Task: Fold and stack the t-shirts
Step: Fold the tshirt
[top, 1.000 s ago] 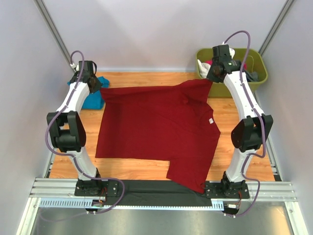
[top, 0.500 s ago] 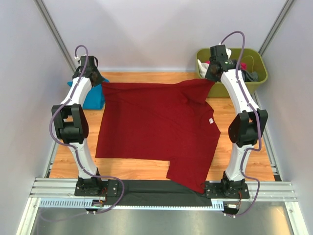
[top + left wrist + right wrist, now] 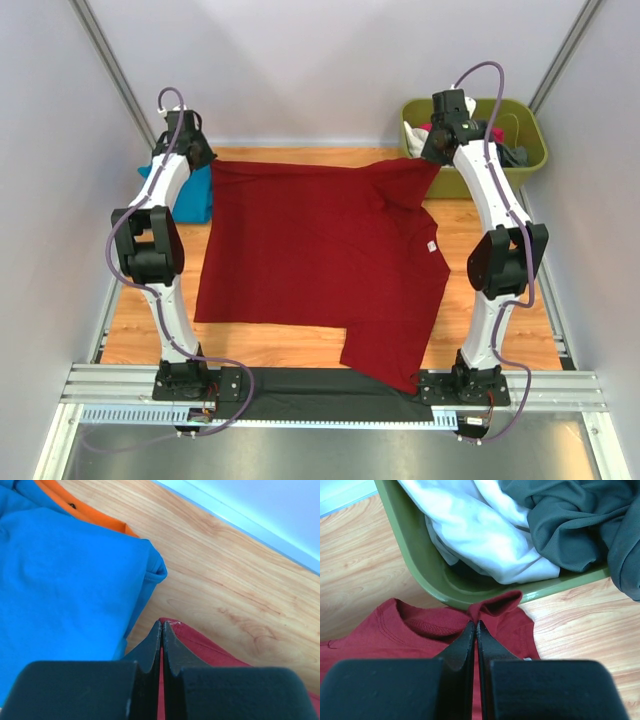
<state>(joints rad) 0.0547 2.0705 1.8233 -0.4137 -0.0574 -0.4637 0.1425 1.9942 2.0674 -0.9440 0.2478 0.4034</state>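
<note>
Top view: fixed high at the near side, looking down and forward over the whole bench [image 3: 270,345], far off. Left wrist view: just behind the left gripper [image 3: 161,625], very close, facing past its tips; blue shirt [image 3: 65,580] left of them, red shirt [image 3: 200,647] beneath. Right wrist view: equally close behind the right gripper [image 3: 476,624], bin [image 3: 415,560] just beyond the tips. Shared with the top view: the red shirt's two far corners.

A large dark red cloth t-shirt [image 3: 320,260] covers most of the wooden bench [image 3: 250,345]; bare strips lie open near-left, right and far. An olive-green plastic bin [image 3: 530,165] blocks the far right corner, a teal-blue cloth shirt [image 3: 197,200] the far left.
</note>
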